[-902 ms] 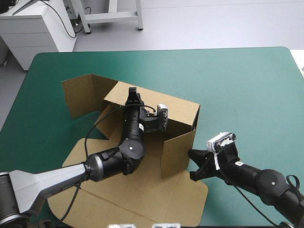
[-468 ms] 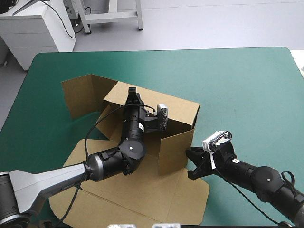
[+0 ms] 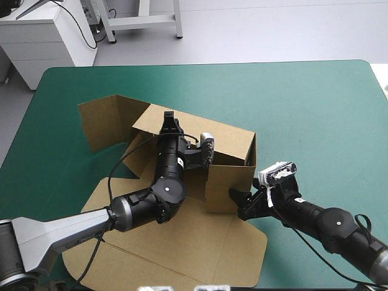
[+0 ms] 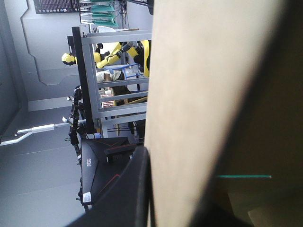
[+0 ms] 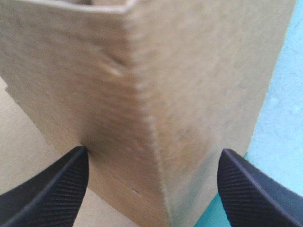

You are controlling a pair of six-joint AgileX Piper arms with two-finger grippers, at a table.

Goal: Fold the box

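Observation:
The brown box (image 3: 233, 140) stands half raised in the middle of the teal-green table (image 3: 303, 103), its back wall and right side wall upright. My left gripper (image 3: 169, 119) reaches over the box floor and is shut on the back wall's top edge. In the left wrist view the board (image 4: 203, 94) runs between the black fingers (image 4: 128, 189). My right gripper (image 3: 237, 205) is open at the box's front right corner. In the right wrist view that corner (image 5: 142, 71) stands just ahead, between the spread fingers (image 5: 52, 189) of the gripper (image 5: 154, 152).
A wide flat panel of the box (image 3: 182, 254) lies toward the table's front edge, under my left arm. Another flap (image 3: 103, 121) stands raised at the box's far left. The right arm lies low near the table's front right corner.
My right gripper has opened and moved left up to the box's front right corner. The right side wall has swung in to stand squarer. The left gripper has not moved.

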